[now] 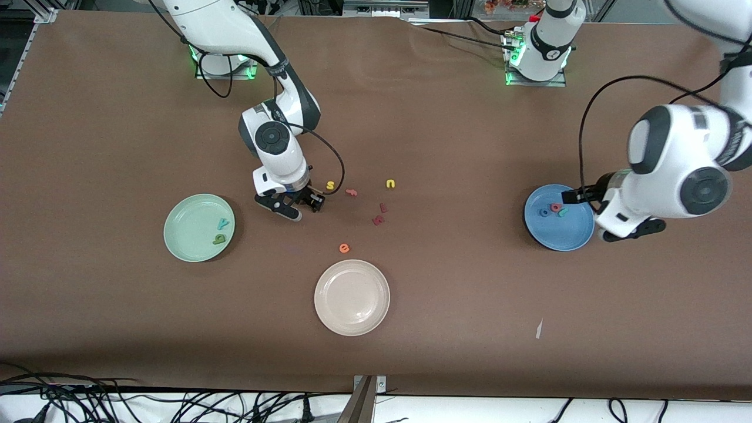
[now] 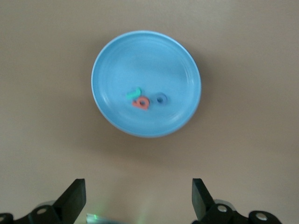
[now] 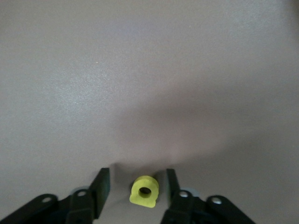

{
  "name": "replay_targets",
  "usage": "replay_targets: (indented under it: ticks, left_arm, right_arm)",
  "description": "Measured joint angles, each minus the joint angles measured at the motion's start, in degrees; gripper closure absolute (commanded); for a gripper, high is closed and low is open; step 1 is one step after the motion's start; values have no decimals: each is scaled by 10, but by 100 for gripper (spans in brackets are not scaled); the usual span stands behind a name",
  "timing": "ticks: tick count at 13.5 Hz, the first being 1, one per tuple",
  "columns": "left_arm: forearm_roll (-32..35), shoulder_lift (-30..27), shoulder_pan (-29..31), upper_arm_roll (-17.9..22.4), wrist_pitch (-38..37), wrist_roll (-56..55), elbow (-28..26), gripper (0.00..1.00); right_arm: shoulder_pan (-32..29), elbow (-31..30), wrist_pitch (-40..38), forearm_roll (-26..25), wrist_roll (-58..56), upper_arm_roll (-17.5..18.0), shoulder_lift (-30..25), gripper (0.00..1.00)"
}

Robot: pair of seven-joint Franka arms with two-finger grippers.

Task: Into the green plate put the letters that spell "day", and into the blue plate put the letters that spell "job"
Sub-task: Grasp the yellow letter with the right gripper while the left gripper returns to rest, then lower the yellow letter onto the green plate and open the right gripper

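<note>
Yellow d [image 3: 144, 191] lies on the table between the right gripper's [image 3: 138, 186] spread jaws.

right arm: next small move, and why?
Probably close the jaws on the yellow d. The right gripper is low at the table with the d between its open jaws, both jaws apart from it. The green plate holds only the y and a. The left gripper is moving, open, over the blue plate.
</note>
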Motion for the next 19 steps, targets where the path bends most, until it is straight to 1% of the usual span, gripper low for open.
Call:
replay_targets:
  ticks: [1,3,5,6,8,9,11,12,14,16,17,19]
  left_arm:
    - [-11,-6,10,0,-39,1,24,0]
    - [-16,-13,29,0,-110,4,74,0]
    - [-17,-22,41,-1,-140,8,109,0]
    - [-17,-33,42,-2,-141,9,117,0]
    - [-17,-67,44,-3,-137,14,120,0]
    - [-17,-86,48,-2,-135,38,120,0]
    - [-17,-119,57,-2,-135,130,118,0]
    - [-15,-129,60,-2,-130,159,115,0]
    - [-10,-135,63,-2,-71,180,91,0]
    - [-10,-136,63,-3,3,187,49,0]
    - [-10,-137,62,-5,22,190,35,0]
    - [-10,-138,59,-9,32,191,24,0]
  right_arm:
    - [1,0,0,0,0,0,1,58]
    - [3,0,0,0,0,0,3,61]
    - [4,0,0,0,1,0,4,61]
    - [4,-1,0,0,1,0,4,59]
    - [5,-1,0,0,1,0,5,47]
    - [5,-1,0,0,1,0,5,39]
    - [5,-1,0,0,1,0,5,39]
    - [5,-1,0,0,1,0,5,39]
    - [6,-2,0,0,1,0,5,43]
    - [8,-5,0,0,1,0,5,50]
    - [9,-6,0,0,1,0,5,54]
    - [11,-7,1,0,1,0,5,63]
